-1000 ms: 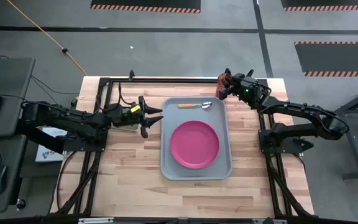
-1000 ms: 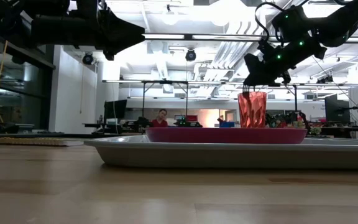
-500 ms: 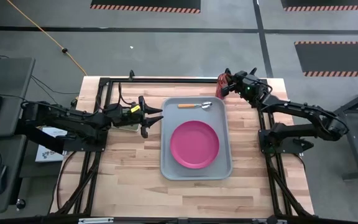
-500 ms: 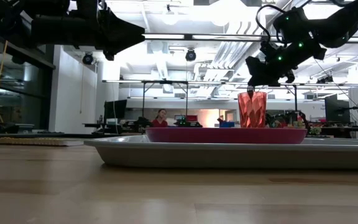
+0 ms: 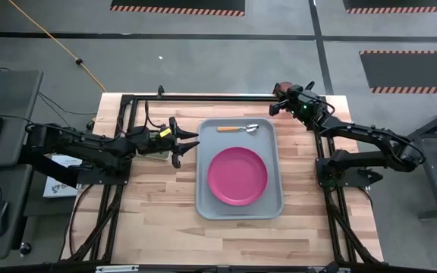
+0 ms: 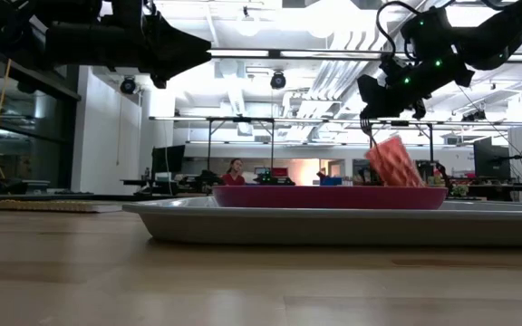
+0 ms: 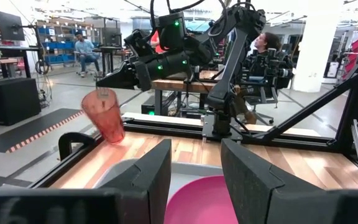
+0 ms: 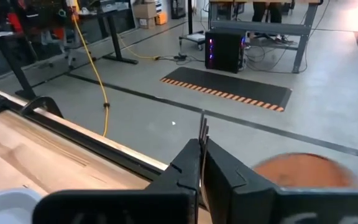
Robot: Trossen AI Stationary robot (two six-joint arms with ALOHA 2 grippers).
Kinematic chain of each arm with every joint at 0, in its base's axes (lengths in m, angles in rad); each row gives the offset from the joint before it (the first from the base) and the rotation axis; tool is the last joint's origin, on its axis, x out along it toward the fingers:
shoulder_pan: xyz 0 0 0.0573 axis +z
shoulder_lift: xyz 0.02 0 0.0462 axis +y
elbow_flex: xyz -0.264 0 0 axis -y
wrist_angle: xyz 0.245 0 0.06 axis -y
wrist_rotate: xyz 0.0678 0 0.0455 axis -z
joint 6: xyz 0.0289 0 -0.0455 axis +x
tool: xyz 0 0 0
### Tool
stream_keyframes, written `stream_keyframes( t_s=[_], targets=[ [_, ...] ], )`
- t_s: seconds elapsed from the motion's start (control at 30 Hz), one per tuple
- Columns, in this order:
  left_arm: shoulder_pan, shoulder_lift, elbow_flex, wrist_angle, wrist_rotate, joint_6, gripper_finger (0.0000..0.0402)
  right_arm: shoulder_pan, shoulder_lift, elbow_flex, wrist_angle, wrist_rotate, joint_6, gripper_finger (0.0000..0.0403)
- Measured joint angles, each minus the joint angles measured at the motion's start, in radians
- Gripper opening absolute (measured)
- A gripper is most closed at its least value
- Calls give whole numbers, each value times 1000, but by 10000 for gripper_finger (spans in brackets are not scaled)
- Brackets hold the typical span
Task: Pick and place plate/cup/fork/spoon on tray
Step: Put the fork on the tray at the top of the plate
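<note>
tilted cup [image 7: 103,116], right hand [image 7: 107,82] above

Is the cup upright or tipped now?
Tipped. In the low view the cup leans, off the tray, below the right gripper, which holds a fork.

The right pincer [image 5: 274,106] reaches out over the far right part of the surface, its fingers pressed together on a thin metal fork. The left pincer [image 5: 190,142] hovers at mid-left, fingers spread apart.
</note>
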Motion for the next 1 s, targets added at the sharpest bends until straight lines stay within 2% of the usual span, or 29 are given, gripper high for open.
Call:
stream_keyframes(
  t_s=[0.67,1.0],
  targets=[
    [0,0,0,-2,0,0,131,1,-2,0,-10,-13,2,0],
    [0,0,0,-2,0,-1,131,28,-8,0,-12,-106,30,0]
  ],
)
